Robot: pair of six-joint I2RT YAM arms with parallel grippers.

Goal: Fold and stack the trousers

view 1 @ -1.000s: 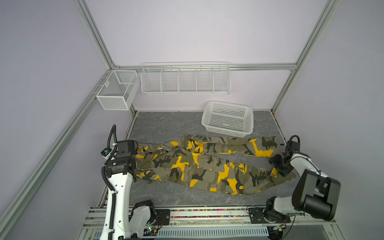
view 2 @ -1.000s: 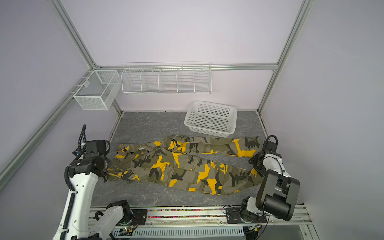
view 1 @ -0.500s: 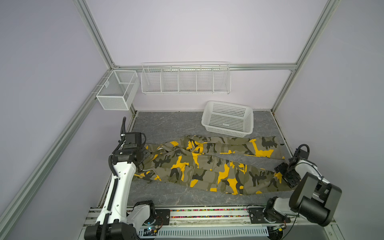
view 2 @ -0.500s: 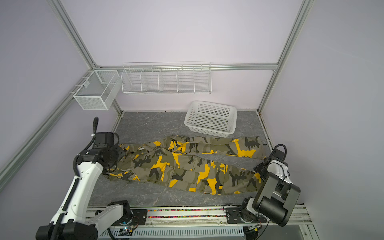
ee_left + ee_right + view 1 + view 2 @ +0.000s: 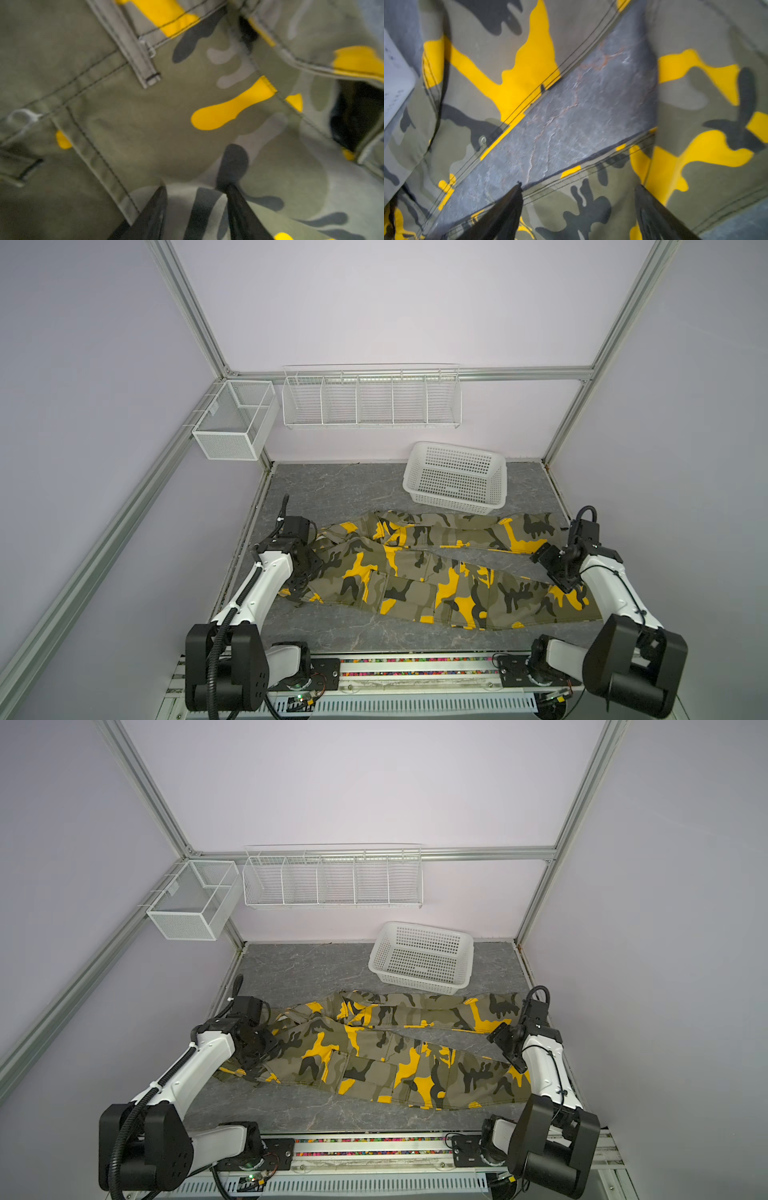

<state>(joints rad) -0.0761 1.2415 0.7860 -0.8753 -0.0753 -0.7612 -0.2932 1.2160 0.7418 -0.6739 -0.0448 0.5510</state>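
The camouflage trousers [image 5: 415, 572] [image 5: 374, 1052] lie flat across the grey table in both top views. The waist is at the left, and the two legs spread in a narrow V toward the right. My left gripper [image 5: 309, 568] [image 5: 259, 1048] hovers over the waist end. In the left wrist view it [image 5: 196, 188] is open, with flat cloth and a belt loop [image 5: 145, 68] below. My right gripper [image 5: 555, 568] [image 5: 505, 1046] is above the leg ends. In the right wrist view it [image 5: 578, 185] stands wide open over the near leg's inner seam, holding nothing.
A white plastic basket [image 5: 457, 485] sits tilted at the back right, just behind the far leg. A wire shelf [image 5: 371, 400] and a mesh box [image 5: 232, 423] hang on the walls. Bare grey tabletop [image 5: 581, 104] shows between the legs. Frame posts stand at the back corners.
My left gripper has moved right from the table's left edge to over the waist. The right gripper swung toward the front, then came back over the leg ends. Both jaws have opened wider.
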